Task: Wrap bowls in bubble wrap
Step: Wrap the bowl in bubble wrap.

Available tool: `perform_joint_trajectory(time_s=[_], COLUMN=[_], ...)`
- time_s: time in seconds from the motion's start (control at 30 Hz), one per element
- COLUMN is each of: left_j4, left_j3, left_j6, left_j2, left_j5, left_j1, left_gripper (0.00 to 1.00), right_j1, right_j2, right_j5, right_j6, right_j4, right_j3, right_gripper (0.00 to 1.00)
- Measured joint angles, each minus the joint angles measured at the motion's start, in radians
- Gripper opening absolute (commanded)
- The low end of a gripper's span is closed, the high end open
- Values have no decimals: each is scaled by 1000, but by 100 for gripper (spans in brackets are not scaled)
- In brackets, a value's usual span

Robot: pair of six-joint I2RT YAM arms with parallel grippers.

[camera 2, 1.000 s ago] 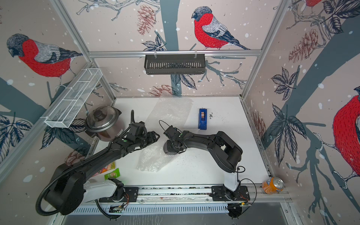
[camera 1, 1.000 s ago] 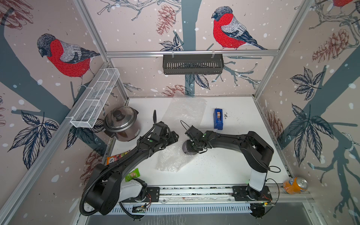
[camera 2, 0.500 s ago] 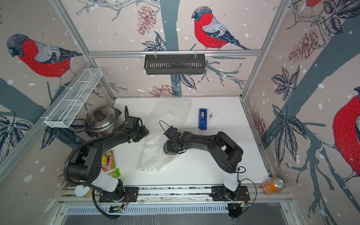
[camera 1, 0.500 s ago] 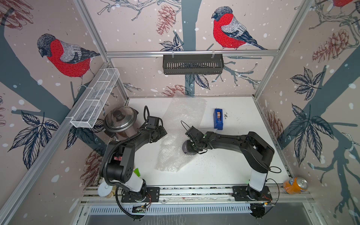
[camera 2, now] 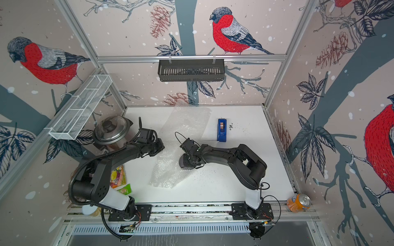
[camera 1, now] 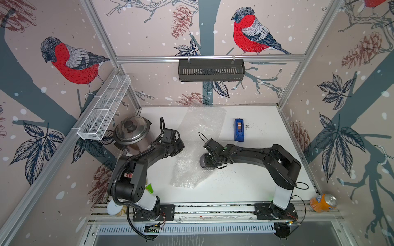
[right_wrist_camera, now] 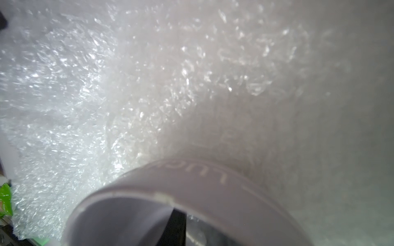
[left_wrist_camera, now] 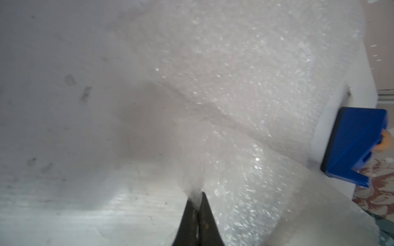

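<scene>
My left claw point(left_wrist_camera: 197, 198) is pinched shut on a corner of the wrap point(left_wrist_camera: 245, 181), a clear, crinkly, bubble-dotted sheet. My right claw point(camera 1: 212, 161) grips the rim of the pale lilac, glossy bowl point(right_wrist_camera: 213, 187) at the wrap's edge.

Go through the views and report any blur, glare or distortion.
Left wrist view: soft all over, the blue tape dispenser smeared, specks of glare on the bubble wrap. Right wrist view: the lilac bowl too near to be sharp, wrap glinting. In both top views: sharp, evenly lit, only faint shadows on the table.
</scene>
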Motion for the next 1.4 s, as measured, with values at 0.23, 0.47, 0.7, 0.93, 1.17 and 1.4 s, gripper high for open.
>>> perform_joint_trajectory(time_s=[0.23,0.47,0.7,0.93,1.17,1.4], left_j4=[112,177,242,241,243,242], left_j3=[-105,-294,-271,-258,-262,-249], left_j6=[-44,-176,-211,-208,-208,-207], left_j2=[-257,-294,-275,-231,-212,-209], left_j5=[48,64,71,47,48,50], left_j1=[-258,-356,-389,-391,-391,-394], left_gripper=[0,0,0,0,0,0], right_j1=[-15,-25,-19,15,48,-17], right_j2=[-8,-75,-111,-250,-399,-413], right_j5=[-28,-41,-43,55,140,134], right_j6=[6,40,58,66,138,159], right_j4=[23,37,35,-73,-164,-150], right_j3=[-16,-70,-51,-24,-152,-248], right_gripper=[19,22,30,51,57,57])
